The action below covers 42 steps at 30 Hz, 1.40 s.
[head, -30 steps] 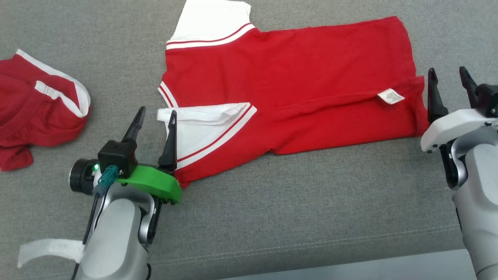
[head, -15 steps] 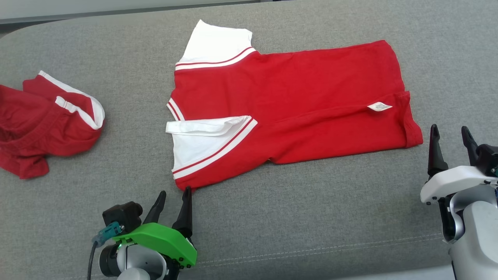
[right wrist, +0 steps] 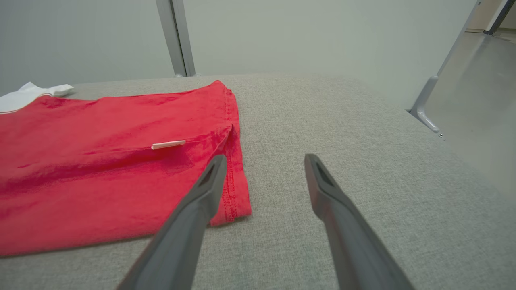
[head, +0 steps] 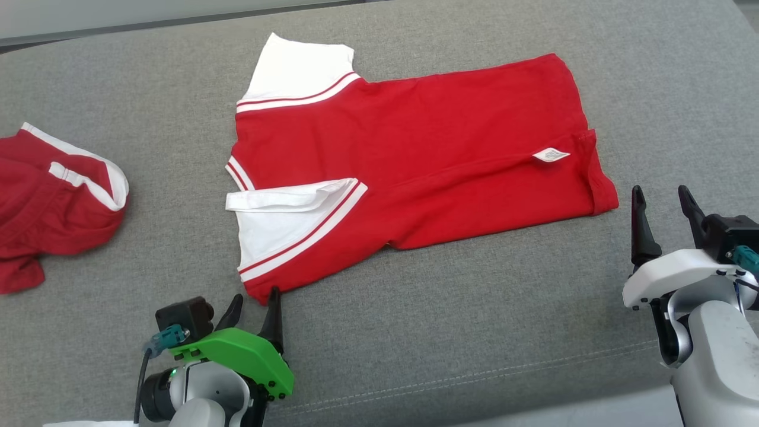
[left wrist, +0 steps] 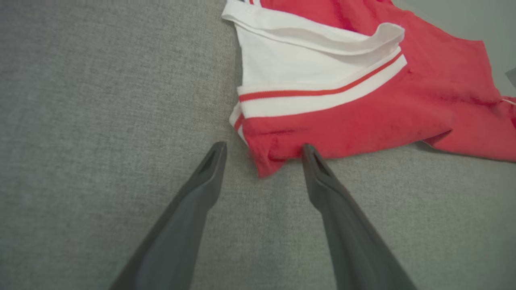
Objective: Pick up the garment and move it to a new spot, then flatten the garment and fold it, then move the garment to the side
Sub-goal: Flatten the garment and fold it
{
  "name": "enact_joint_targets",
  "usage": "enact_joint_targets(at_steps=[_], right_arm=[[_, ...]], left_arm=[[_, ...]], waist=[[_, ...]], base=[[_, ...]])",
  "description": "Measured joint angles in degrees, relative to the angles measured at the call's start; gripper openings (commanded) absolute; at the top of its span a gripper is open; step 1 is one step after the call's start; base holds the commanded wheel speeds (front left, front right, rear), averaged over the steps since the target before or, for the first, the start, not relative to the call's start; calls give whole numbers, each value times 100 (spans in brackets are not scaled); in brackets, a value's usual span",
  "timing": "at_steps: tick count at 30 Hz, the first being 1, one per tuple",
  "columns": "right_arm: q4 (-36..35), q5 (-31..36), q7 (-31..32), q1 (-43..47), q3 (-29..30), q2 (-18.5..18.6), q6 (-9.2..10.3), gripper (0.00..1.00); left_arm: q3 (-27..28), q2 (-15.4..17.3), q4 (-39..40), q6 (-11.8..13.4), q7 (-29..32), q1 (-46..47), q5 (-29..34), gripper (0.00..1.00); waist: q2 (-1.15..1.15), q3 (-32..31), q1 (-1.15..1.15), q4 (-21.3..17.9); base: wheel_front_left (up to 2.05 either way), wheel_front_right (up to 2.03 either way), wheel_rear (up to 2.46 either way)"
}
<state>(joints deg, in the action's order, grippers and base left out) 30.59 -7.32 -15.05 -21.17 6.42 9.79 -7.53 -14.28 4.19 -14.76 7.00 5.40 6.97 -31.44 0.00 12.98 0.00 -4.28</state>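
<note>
Left gripper (head: 255, 299) jaws wide and empty, tips at the garment (head: 415, 148)'s 7 o'clock corner (contact unclear). Right gripper (head: 661, 201) also released, holding nothing, just off the 4 o'clock corner.

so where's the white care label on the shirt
Head view, right side: the care label lies on the red shirt near its hem, up-left of the right tool.

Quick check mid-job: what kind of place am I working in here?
Likely an indoor test room or lab, though I can't be sure: the red shirt lies on a grey upholstered cushion with a stitched seam, backed by a bare pale wall and a metal post.
</note>
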Motion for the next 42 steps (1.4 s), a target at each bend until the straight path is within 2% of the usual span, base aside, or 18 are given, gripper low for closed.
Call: enact_joint_targets(at_steps=[1, 5, 15, 19, 20, 21, 23, 24, 32, 37, 42], right_arm=[[-5, -15, 0, -13, -30, 9, 0, 100], [235, -199, -1, -99, -227, 16, 0, 100], [2174, -776, 153, -1203, -922, 56, 0, 100], [2736, -840, 210, -1543, -1223, 129, 0, 100], [2855, -840, 202, -1599, -1251, 159, 0, 92], [2977, -840, 190, -1659, -1266, 191, 0, 68], [3173, -853, 165, -1762, -1281, 229, -2, 29], [3251, -856, 138, -1809, -1295, 242, -3, 0], [3331, -1159, 29, -1780, -1393, 307, -3, 0], [2771, -1725, 2, -1175, -1656, 386, -3, 0], [2075, -2209, 0, -385, -2063, 722, -3, 0]], left_arm=[[2, 11, -31, 8, 2, 26, 16, 0], [7, 33, -151, -57, -8, 126, -15, 0], [-57, 181, -330, -302, -347, 341, 44, 0], [-102, 187, -387, -347, -372, 422, 67, 0], [-112, 187, -393, -348, -388, 436, 70, 0], [-121, 186, -400, -348, -405, 443, 73, 0], [-140, 183, -412, -349, -424, 453, 74, 0], [-148, 181, -414, -349, -437, 454, 74, 0], [-176, 256, -385, -348, -553, 431, 140, 0], [-193, 331, -205, -347, -542, 157, 132, 0], [-268, 453, 144, -290, -287, -408, 69, 0]], waist=[[0, 14, 0, -16], [0, 67, 0, -51], [0, 181, 0, 68], [0, 225, 0, 164], [0, 233, 0, 185], [0, 239, 0, 205], [0, 249, 0, 239], [0, 254, 0, 254], [0, 157, 0, 298], [0, 0, 0, 303], [0, -209, 0, 263]], base=[[0, 0, 0], [0, 0, 0], [0, 0, 0], [0, 0, 0], [0, 0, 0], [0, 0, 0], [0, 0, 0], [0, 0, 0], [0, 0, 0], [0, 0, 0], [0, 0, 0]])
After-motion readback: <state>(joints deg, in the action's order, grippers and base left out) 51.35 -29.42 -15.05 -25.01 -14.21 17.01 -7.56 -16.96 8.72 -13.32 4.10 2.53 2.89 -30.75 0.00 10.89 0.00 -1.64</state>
